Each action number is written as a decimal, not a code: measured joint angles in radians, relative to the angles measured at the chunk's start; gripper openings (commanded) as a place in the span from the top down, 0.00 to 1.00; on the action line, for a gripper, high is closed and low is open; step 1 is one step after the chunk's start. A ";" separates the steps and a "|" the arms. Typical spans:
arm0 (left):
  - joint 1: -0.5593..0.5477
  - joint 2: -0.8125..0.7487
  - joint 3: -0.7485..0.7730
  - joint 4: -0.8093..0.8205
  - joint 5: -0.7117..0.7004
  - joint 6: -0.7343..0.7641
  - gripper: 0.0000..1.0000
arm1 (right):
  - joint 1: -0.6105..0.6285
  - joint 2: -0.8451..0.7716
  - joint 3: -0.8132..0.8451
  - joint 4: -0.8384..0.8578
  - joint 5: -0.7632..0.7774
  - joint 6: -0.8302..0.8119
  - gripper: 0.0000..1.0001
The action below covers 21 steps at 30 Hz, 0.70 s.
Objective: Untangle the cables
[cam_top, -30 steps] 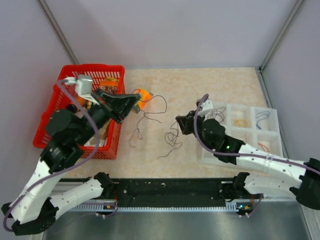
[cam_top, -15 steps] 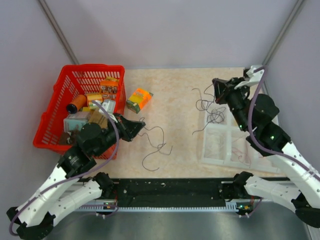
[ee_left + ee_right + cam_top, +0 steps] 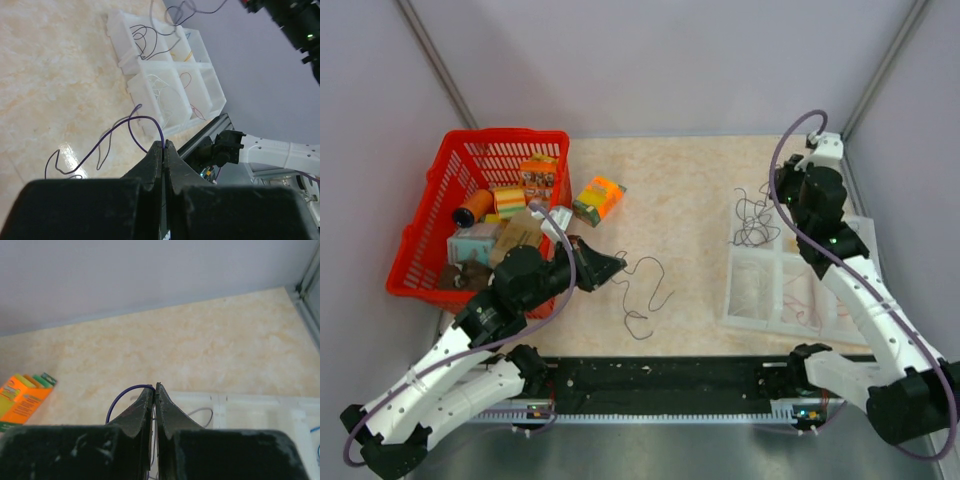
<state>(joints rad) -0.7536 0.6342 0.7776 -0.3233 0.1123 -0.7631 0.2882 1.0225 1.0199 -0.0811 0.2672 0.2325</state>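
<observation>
no text can be read; the print on the orange box [image 3: 598, 199] is too small.

This looks like a robotics lab cell: plain grey panel walls [image 3: 670, 60] on metal posts [image 3: 880, 70] box in a beige marbled table [image 3: 690, 190], with a black mounting rail [image 3: 660, 378] along its near edge.
</observation>
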 measured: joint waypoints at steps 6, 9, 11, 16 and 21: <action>0.000 -0.016 -0.003 0.007 0.011 -0.021 1.00 | -0.035 0.006 -0.163 -0.047 -0.029 0.081 1.00; 0.000 -0.017 -0.004 0.008 0.011 -0.021 1.00 | -0.035 -0.061 -0.210 -0.103 -0.024 0.106 1.00; 0.000 -0.014 -0.004 0.008 0.011 -0.021 1.00 | -0.035 -0.113 -0.222 -0.147 -0.015 0.115 1.00; 0.000 0.026 -0.004 0.010 0.020 -0.013 1.00 | -0.035 -0.210 -0.236 -0.275 0.032 0.138 1.00; 0.000 0.072 -0.004 0.016 0.029 0.000 1.00 | -0.036 -0.252 -0.267 -0.343 0.055 0.153 1.00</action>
<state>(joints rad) -0.7536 0.7067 0.7738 -0.3077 0.1417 -0.7631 0.2523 0.7704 0.7528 -0.4240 0.3225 0.3859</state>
